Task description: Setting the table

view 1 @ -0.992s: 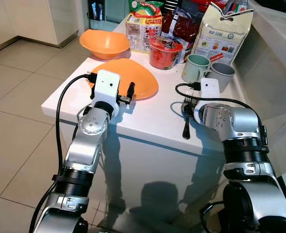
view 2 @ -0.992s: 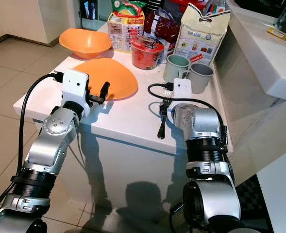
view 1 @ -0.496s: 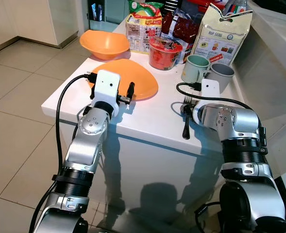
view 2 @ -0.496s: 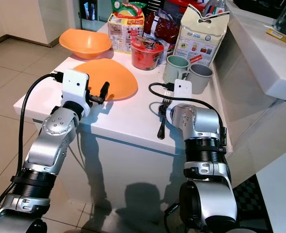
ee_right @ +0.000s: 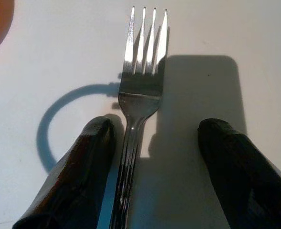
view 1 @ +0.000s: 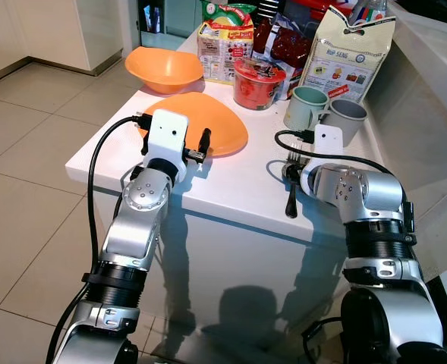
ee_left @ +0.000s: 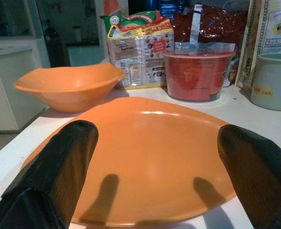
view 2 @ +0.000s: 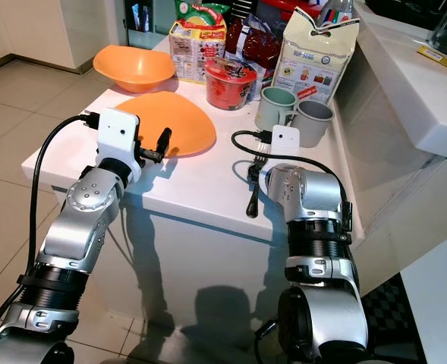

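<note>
right gripper: fingers spread, straddling fork neck, not clamped
left gripper: spread wide, at orange plate near edge
fork: centre-right of countertop in head view, beside plate
handling: thin, stiff, slick metal, lies flat; judge pinch at handle

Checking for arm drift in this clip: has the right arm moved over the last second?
Yes, slightly. Its elbow has swung inward, toward the fork on the white table. The right claw, open, still straddles the fork's handle.
</note>
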Tool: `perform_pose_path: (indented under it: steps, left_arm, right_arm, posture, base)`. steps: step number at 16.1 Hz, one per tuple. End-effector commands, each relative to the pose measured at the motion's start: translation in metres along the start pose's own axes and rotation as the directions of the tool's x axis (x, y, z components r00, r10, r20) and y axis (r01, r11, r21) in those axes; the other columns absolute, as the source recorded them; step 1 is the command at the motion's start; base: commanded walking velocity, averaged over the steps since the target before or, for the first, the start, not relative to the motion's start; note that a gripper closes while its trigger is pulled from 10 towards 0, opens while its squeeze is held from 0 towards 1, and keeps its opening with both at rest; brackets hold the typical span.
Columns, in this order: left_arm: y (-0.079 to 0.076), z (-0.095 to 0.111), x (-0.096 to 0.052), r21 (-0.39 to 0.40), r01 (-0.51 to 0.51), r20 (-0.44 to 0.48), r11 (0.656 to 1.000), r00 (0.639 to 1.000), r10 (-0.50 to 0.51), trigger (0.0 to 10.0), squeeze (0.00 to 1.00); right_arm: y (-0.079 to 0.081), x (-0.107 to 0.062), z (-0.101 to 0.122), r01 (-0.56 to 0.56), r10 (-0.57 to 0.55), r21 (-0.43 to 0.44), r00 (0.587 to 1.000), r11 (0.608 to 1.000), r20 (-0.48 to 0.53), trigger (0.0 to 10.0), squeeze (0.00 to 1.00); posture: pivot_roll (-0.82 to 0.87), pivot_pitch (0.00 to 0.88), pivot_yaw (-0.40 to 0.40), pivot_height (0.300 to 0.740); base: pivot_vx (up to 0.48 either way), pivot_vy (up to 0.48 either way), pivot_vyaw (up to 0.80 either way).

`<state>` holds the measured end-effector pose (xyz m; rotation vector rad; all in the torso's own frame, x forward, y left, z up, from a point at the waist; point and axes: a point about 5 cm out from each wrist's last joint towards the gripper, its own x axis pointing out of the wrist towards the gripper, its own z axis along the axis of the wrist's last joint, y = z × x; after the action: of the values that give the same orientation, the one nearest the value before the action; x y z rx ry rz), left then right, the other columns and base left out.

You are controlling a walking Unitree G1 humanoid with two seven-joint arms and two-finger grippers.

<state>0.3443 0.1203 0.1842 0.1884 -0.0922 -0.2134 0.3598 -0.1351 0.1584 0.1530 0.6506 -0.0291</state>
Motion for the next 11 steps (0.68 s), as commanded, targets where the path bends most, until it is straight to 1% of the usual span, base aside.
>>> perform_pose_path:
  steps: [1, 7, 9, 11]
  left_arm:
    - [-0.005, 0.001, 0.001, 0.003, 0.015, 0.001, 1.0, 1.0, -0.015, 10.0, 0.0]
    - [-0.004, 0.001, 0.0, 0.005, 0.013, 0.0, 1.0, 1.0, -0.013, 10.0, 0.0]
    - [-0.004, 0.001, 0.0, 0.005, 0.013, 0.0, 1.0, 1.0, -0.013, 10.0, 0.0]
    - [-0.004, 0.001, 0.0, 0.004, 0.012, 0.0, 1.0, 1.0, -0.012, 10.0, 0.0]
  right_arm:
    - [-0.007, 0.007, -0.023, 0.03, -0.029, 0.0, 0.995, 1.0, -0.09, 10.0, 0.0]
    - [-0.008, 0.014, -0.031, 0.036, -0.039, -0.029, 0.996, 0.999, -0.085, 10.0, 0.0]
    - [-0.007, 0.02, -0.041, 0.038, -0.047, -0.094, 0.994, 0.995, -0.094, 10.0, 0.0]
    - [-0.008, 0.023, -0.036, 0.053, -0.058, -0.113, 0.997, 0.992, -0.051, 10.0, 0.0]
  posture:
    - [0.14, 0.0, -0.139, 0.74]
    - [0.15, 0.0, -0.138, 0.74]
    - [0.15, 0.0, -0.139, 0.74]
    - [0.15, 0.0, -0.139, 0.74]
  base:
    - [0.0, 0.0, 0.0]
    - [0.0, 0.0, 0.0]
    - [0.0, 0.0, 0.0]
    - [0.0, 0.0, 0.0]
